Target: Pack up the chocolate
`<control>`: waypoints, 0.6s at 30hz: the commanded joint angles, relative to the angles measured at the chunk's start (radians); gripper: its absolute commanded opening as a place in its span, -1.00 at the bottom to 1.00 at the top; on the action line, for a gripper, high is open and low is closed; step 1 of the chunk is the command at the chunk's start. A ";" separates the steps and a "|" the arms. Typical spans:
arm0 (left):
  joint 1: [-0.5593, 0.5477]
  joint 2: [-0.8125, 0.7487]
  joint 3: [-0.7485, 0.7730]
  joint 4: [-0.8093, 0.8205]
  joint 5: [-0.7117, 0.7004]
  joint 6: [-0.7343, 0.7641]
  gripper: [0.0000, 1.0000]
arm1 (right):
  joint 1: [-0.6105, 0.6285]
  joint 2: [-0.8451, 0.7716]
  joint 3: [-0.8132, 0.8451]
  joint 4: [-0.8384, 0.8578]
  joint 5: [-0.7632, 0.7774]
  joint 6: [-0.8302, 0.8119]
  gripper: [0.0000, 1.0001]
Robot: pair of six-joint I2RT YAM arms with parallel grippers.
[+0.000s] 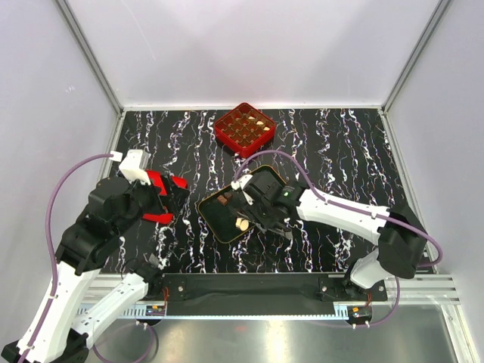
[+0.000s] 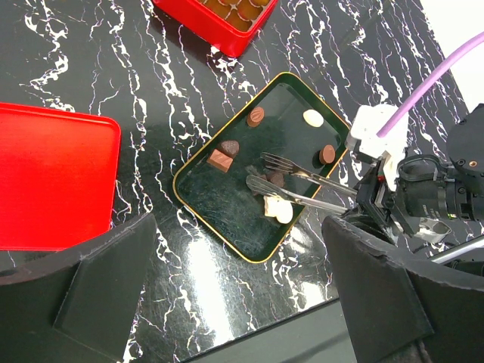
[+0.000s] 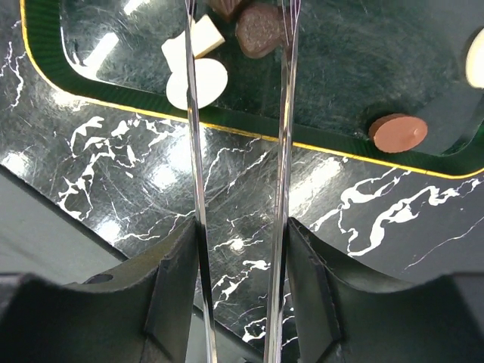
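Black marbled table (image 1: pixel 340 151) bears tray (image 2: pixel 224 213) with chocolate (image 2: pixel 256 116).

Room about the tines of the right gripper (image 2: pixel 258 169)
Between the tines an open gap is seen, partly taken up near the tips by a dark chocolate (image 3: pixel 259 30). Just outside one tine the way is barred by white pieces (image 3: pixel 195 76); outside the other, bare floor of the tray (image 3: pixel 227 122) is left as far as a round brown piece (image 3: pixel 398 132).
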State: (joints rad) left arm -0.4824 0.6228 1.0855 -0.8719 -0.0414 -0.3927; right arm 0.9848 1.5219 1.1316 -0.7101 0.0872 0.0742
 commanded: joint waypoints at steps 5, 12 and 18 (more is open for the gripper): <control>0.004 0.000 0.004 0.044 -0.009 -0.009 0.98 | 0.023 0.041 0.137 -0.078 0.037 -0.042 0.07; 0.004 -0.005 0.002 0.045 -0.012 -0.003 0.98 | 0.028 0.115 0.191 -0.166 0.036 -0.070 0.04; 0.004 -0.003 0.004 0.045 -0.020 0.005 0.98 | 0.029 0.127 0.191 -0.160 0.046 -0.070 -0.03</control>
State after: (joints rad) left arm -0.4824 0.6228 1.0855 -0.8711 -0.0418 -0.3931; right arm 1.0027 1.6569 1.2884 -0.8570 0.1135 0.0196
